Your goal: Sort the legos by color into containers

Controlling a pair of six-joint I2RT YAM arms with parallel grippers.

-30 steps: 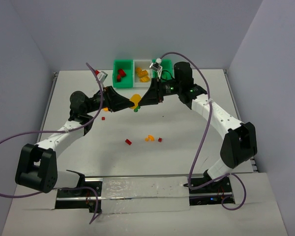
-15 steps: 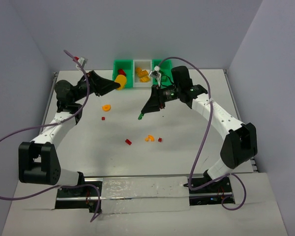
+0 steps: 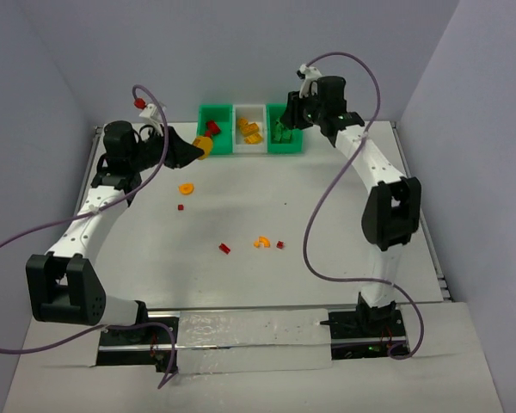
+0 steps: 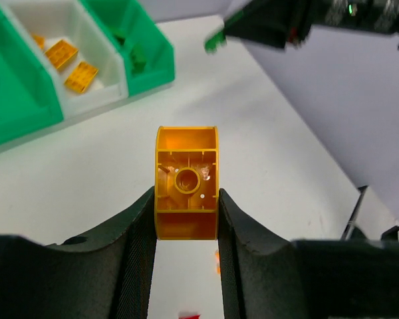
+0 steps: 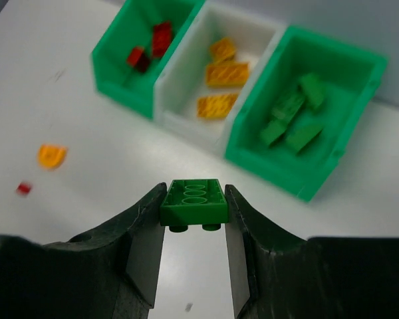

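My left gripper (image 3: 202, 147) is shut on an orange curved lego (image 4: 186, 183) and holds it in the air in front of the left green bin (image 3: 215, 129). My right gripper (image 3: 285, 129) is shut on a green lego (image 5: 194, 201) and holds it over the front of the right green bin (image 3: 285, 144). The three joined bins show in the right wrist view: the left green one (image 5: 120, 83) holds red legos, the white one (image 5: 186, 119) orange ones, the right green one (image 5: 279, 173) green ones. The left wrist view also shows the right gripper's green lego (image 4: 215, 43).
Loose on the table are an orange curved lego (image 3: 186, 188), a small red one (image 3: 180, 207), a red one (image 3: 224, 249), an orange one (image 3: 261, 242) and a red one (image 3: 280, 245). Walls stand close behind the bins.
Both grippers moved apart with their legos. The left went back-left toward the left green bin. The right swung back to the right green bin.
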